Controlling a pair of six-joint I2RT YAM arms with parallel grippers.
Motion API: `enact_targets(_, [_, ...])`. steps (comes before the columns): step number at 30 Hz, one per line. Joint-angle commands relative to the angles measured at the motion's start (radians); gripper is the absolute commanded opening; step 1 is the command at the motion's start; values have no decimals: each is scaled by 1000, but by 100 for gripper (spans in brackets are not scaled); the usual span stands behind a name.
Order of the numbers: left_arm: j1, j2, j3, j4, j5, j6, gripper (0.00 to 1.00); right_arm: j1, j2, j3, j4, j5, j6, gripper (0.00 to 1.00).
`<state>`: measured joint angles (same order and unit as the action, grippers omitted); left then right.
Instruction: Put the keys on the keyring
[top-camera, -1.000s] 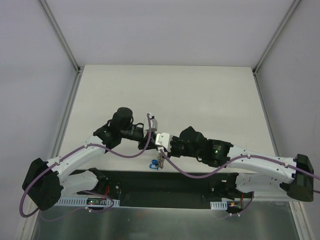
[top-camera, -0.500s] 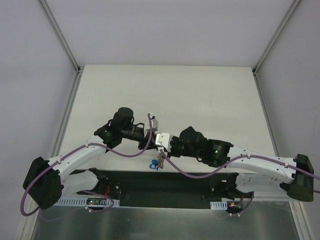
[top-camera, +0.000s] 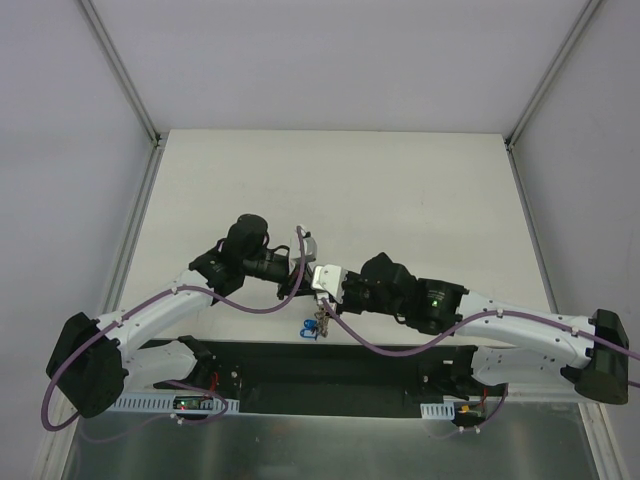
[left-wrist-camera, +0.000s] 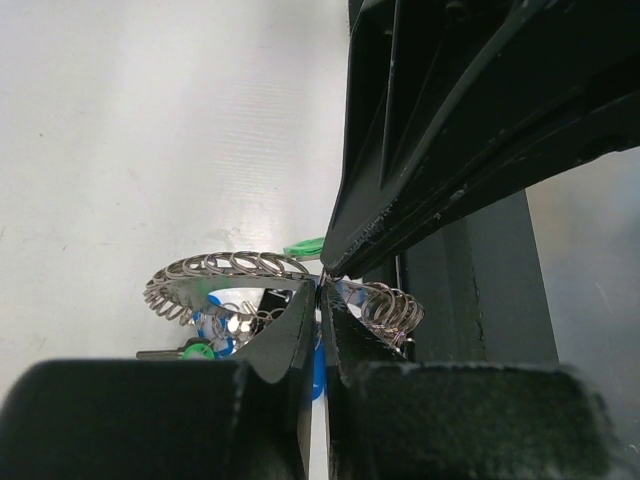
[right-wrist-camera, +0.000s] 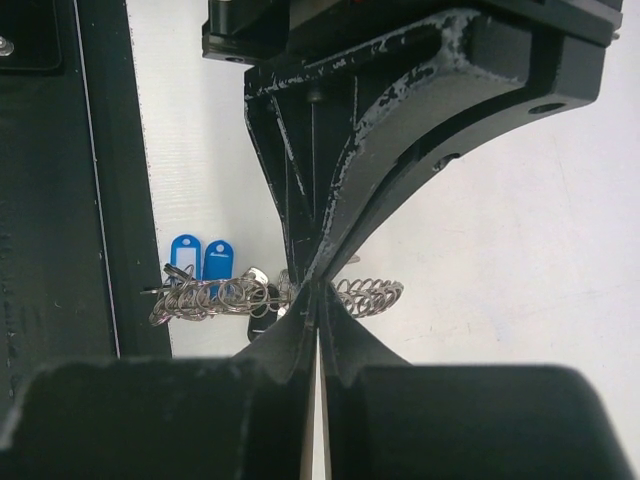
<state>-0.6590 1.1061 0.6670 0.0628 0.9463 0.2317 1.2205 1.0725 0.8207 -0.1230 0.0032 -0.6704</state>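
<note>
- The left tool (left-wrist-camera: 320, 305) is pinching the keyring (left-wrist-camera: 230, 267); its jaws are almost fully together, with only the wire of the ring between them.
- The right tool (right-wrist-camera: 318, 300) is gripping the same ring at nearly the same spot, jaws narrow, tips facing the left tips.
- The keyring is hanging between the two tools, near the front edge of the worktop (left-wrist-camera: 150, 120). I cannot tell whether it is touching the surface.
- The keys (right-wrist-camera: 217, 258) with blue heads are dangling from it, and a green head (left-wrist-camera: 305, 245) is showing behind the ring.
- In my judgement, the risk is that the two tools are pulling unevenly, so the thin wire is slipping out of one pinch.
- Tips this close are also risking a collision, or the ring twisting and shaking keys loose.
</note>
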Motion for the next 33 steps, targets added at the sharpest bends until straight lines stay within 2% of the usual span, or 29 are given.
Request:
enact_targets(1, [7,-23,40,0,6,9,0,-12,-71,38,31,46,-17,1])
enact_targets(9, [9,-109,28,9,-124,-20,0,-13,-109,9,-15,67,18,1])
enact_targets(16, [10,-215,-30,130,-242,-115,0,-12,-94,-41,32,35,115,1])
enact_targets(23, [10,-256,-76,218,-265,-164,0,-9,-46,-78,170,14,203,1])
enact_targets(30, [10,-281,-107,296,-273,-215,0,-3,10,-58,207,6,236,2])
enact_targets(33, [10,-291,-118,313,-287,-221,0,-3,35,-51,209,4,252,6])
